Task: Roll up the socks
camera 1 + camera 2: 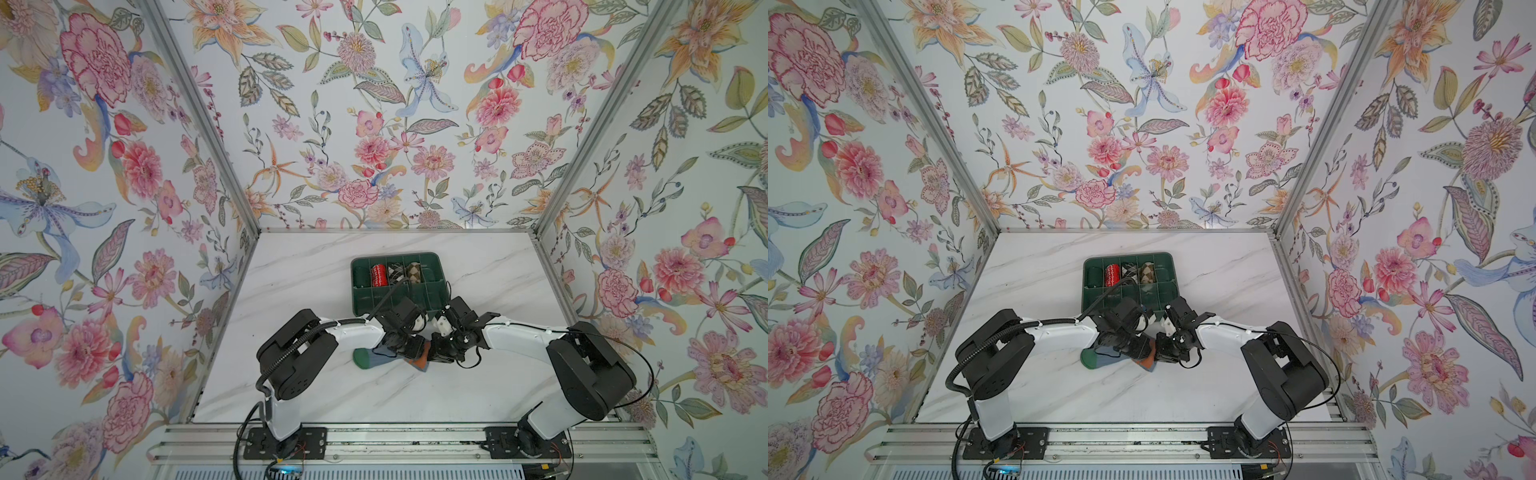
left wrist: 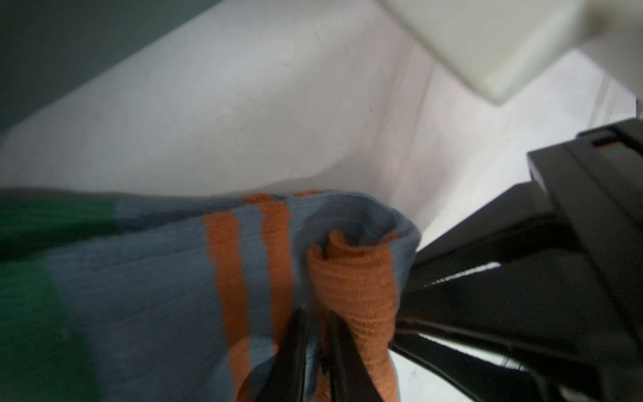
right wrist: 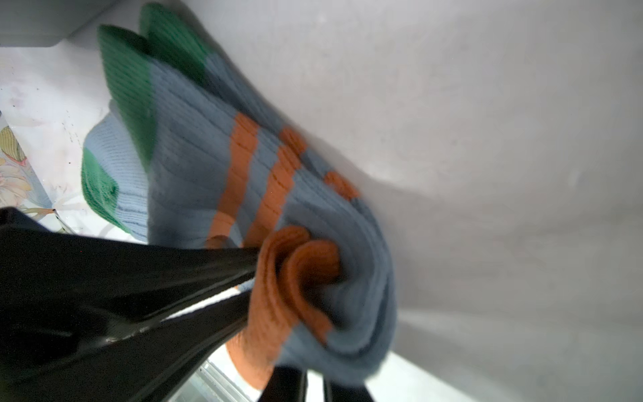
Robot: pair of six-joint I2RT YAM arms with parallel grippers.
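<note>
Keep left gripper [image 2: 316,348] and right gripper [image 3: 315,383] pinched shut on the orange cuff [image 2: 358,278] of the socks [image 1: 380,360], mid-table just near of the green tray [image 1: 354,291]; roll tightly leftward toward the green toes [image 1: 361,358], layers aligned.

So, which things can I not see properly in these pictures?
Socks: in both top views the left gripper and the right gripper cover the rolled end; only the green toe, some blue-grey and some orange show.
Cuff roll: partly hidden in both wrist views; its turns cannot be counted.
Green tray: near compartments hidden behind the wrists in both top views; its sock bundles are too small.
</note>
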